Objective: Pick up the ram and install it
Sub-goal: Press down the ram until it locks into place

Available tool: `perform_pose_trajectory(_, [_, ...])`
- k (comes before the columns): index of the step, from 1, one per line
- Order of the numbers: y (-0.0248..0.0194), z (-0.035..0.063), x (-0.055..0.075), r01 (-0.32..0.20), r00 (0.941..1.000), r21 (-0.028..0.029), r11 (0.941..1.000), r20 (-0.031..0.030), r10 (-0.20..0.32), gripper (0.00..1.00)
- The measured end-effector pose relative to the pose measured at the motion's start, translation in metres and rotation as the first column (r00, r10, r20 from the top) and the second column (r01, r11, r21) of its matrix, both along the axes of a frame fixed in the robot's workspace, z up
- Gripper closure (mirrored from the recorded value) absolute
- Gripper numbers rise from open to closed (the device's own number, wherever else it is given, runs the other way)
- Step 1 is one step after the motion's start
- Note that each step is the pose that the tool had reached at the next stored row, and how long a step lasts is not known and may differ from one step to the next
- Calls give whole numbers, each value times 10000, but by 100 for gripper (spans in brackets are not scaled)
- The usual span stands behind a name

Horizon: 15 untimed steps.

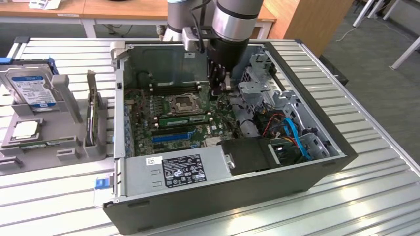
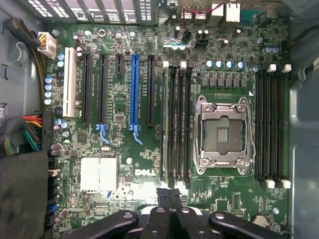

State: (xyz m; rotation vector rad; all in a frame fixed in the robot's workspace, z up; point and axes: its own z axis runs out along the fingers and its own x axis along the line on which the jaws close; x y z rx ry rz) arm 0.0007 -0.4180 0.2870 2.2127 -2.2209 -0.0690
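Gripper (image 2: 171, 199) closed fully, nothing seen held, positioned over motherboard (image 2: 124, 174) inside open case (image 1: 315, 172). Ram (image 1: 186, 120) seen seated in slot beside CPU socket (image 2: 222, 134). Hard drive (image 1: 29, 88) parked on rack at exterior view's left.

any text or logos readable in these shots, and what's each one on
"DELL" on the motherboard, white print beside the silver heatsink.
Black label on the power supply: too small to read.
White sticker beside it: unreadable.
Blue-white label on the hard drive: unreadable.
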Motion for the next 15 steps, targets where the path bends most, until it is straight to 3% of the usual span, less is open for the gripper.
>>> perform_pose_trajectory(15, [-1, -253, 0, 0, 10000, -1, 10000, 54, 0, 90])
